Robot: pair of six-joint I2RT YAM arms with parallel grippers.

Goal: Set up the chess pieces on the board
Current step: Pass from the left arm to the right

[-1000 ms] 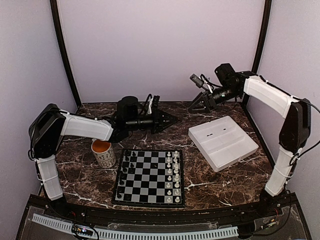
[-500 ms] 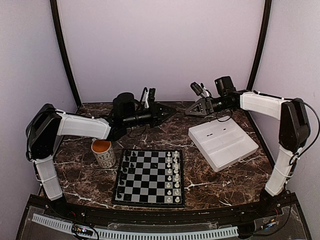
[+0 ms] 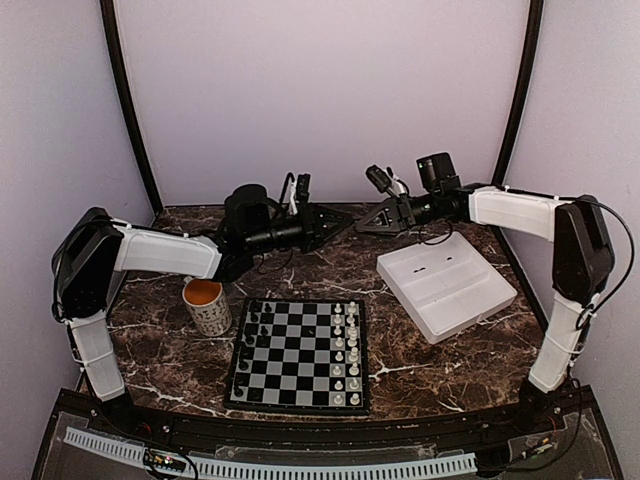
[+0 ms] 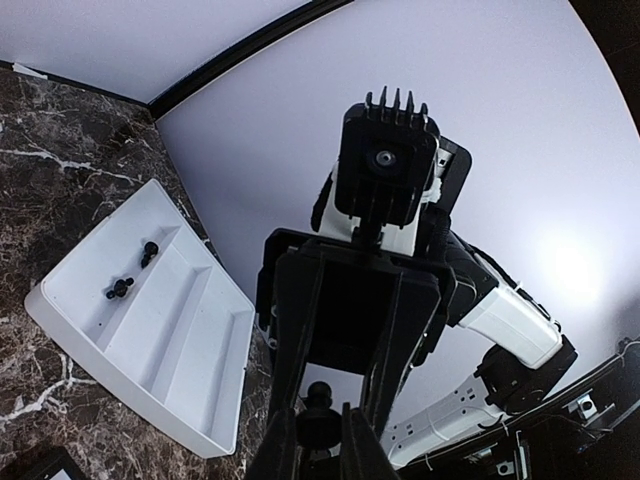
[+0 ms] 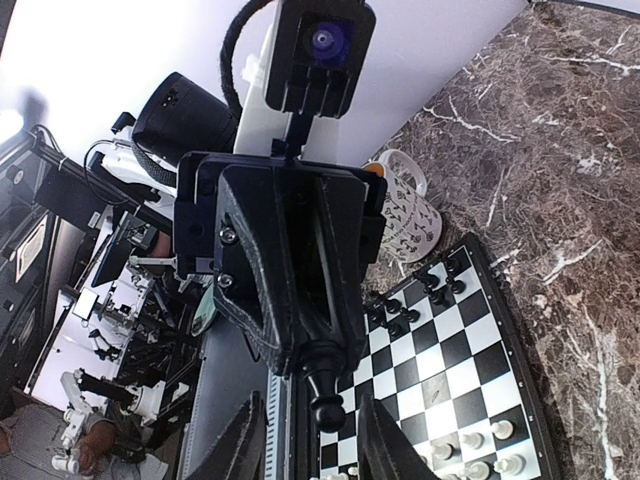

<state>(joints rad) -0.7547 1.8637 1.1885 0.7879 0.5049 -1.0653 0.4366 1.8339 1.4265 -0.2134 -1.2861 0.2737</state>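
**Left arm** [image 3: 165, 253]: white moulded shells between black joint housings; black cylindrical motor [image 3: 250, 208] near the wrist; thick black sleeved cable [image 5: 232, 55] arching beside it.
**Left claw** [image 5: 315, 350]: matt black wedge-shaped plates fixed with small silver screws [image 5: 228, 236]; black camera block with a bluish lens [image 5: 324, 40] on a white bracket.
**Right arm** [image 3: 512, 212]: matching white shells; rounded black elbow housing [image 3: 578, 248].
**Right claw** [image 3: 364, 226]: black, tapering; finned black camera block [image 4: 388, 165] with a central screw.

left gripper [image 5: 318, 352] holds a black chess piece [image 5: 325, 388] at the spread right gripper [image 5: 315, 445].
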